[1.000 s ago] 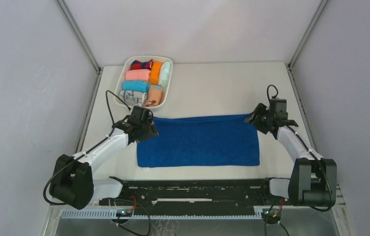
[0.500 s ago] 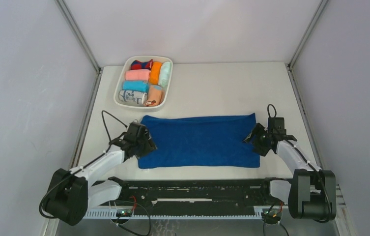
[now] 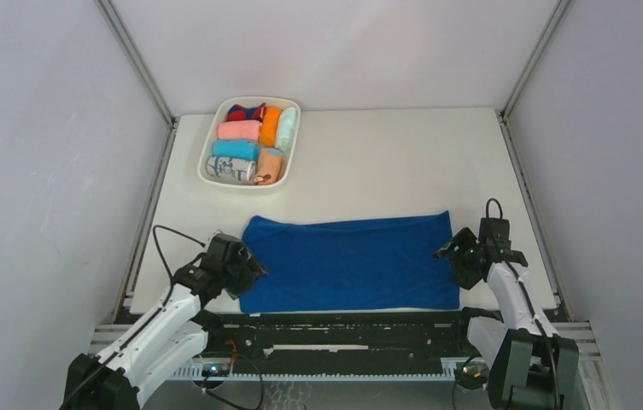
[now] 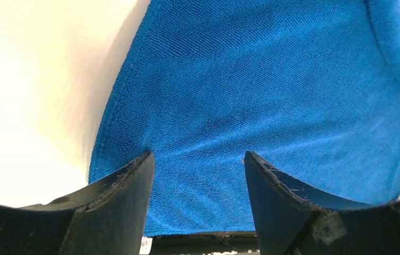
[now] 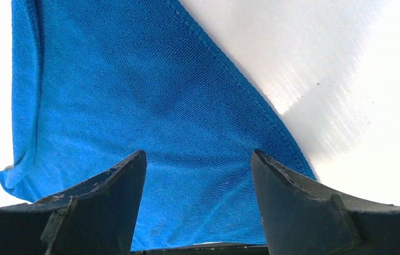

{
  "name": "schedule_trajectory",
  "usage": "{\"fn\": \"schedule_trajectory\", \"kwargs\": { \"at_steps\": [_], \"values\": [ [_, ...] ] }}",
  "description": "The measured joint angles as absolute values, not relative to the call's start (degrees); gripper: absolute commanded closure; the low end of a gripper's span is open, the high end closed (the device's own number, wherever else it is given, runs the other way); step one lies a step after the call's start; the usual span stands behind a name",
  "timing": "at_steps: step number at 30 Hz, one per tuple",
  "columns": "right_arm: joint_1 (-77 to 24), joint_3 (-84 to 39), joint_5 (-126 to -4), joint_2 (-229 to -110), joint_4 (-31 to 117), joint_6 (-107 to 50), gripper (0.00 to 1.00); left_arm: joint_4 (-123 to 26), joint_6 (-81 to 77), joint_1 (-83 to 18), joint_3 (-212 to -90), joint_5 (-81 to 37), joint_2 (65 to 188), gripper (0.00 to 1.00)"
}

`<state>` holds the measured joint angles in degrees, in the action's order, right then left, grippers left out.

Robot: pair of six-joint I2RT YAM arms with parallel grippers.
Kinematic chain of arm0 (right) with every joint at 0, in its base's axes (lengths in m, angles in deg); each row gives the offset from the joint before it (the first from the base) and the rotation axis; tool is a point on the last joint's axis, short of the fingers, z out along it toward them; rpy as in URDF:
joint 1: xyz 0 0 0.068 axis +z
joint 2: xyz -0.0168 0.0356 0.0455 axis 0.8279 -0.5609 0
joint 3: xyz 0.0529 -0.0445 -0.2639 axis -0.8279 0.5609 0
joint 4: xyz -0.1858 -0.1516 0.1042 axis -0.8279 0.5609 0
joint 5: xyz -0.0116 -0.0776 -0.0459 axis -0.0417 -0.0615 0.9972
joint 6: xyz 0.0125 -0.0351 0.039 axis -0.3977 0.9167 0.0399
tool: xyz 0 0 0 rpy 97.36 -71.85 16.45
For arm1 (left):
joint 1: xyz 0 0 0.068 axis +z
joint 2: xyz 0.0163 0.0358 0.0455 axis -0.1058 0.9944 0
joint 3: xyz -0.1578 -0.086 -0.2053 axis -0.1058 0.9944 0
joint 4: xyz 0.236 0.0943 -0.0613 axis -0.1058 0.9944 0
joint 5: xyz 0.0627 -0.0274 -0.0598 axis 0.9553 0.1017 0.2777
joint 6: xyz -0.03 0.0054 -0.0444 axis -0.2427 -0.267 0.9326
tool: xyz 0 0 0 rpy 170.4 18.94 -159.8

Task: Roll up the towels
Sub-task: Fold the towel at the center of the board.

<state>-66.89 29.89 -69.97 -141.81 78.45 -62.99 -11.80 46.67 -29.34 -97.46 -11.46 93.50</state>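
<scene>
Blue towel (image 3: pixel 350 260): I see it spread flat and unrolled along the near edge of the desk (image 3: pixel 386 162), its long side parallel to that edge. It lies between the two arms, and its near hem reaches the desk's near edge.
Left tool (image 4: pixel 197 155): it sits low at the towel's left short end, toward the near-left corner of the desk. My wrist view shows both fingers (image 4: pixel 118 202) spread wide with blue terry filling the gap. Nothing is pinched between them. The tips look set down on the cloth, though I cannot tell how firmly.
Right tool (image 5: pixel 197 153): it sits at the towel's right short end, toward the near-right corner of the desk. Its fingers (image 5: pixel 298 202) are equally wide apart over the cloth and clamp nothing. The towel's stitched hem runs diagonally past them onto bare desk.
Cloth surface: both wrist views show a raised ridge of cloth along the side farthest from the fingers.
Peach-orange towel (image 3: pixel 271 164): it is rolled up inside the white tray (image 3: pixel 258 100) at the far-left corner of the desk, in the tray's near-right end. I cannot make out any pattern on it.
Tray contents: pink (image 3: pixel 239 130), orange (image 3: pixel 271 125), mint (image 3: pixel 287 128), light-blue (image 3: pixel 235 149) and white printed (image 3: pixel 230 168) rolls are packed side by side.
</scene>
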Motion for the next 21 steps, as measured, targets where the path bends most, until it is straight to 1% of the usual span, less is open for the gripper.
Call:
{"fn": "schedule_trajectory", "kwargs": {
  "at_steps": [5, 9, 12, 14, 18, 21],
  "values": [
    [-65.8, 28.4, -70.7, -144.8, 77.3, -62.0, 0.27, -6.9, 44.9, -28.3, -101.6, -9.3, 96.6, 0.27],
    [-61.0, 26.4, -71.7, -145.7, 72.9, -60.5, 0.26, -6.1, 40.0, -22.1, -106.7, -8.5, 98.7, 0.27],
    [-55.9, 23.7, -72.6, -146.8, 67.9, -58.8, 0.27, -8.8, 35.9, -16.6, -110.3, -9.1, 101.1, 0.3],
    [-53.3, 21.7, -73.3, -148.9, 64.2, -57.5, 0.28, -11.8, 33.3, -14.3, -112.4, -9.6, 104.3, 0.34],
    [-51.0, 19.3, -75.3, -154.2, 58.2, -55.5, 0.29, -18.3, 29.6, -11.6, -114.9, -11.2, 112.6, 0.43],
    [-50.3, 17.9, -76.5, -159.0, 55.8, -54.1, 0.3, -23.0, 27.7, -9.9, -116.5, -12.3, 119.6, 0.44]
  ]
}}
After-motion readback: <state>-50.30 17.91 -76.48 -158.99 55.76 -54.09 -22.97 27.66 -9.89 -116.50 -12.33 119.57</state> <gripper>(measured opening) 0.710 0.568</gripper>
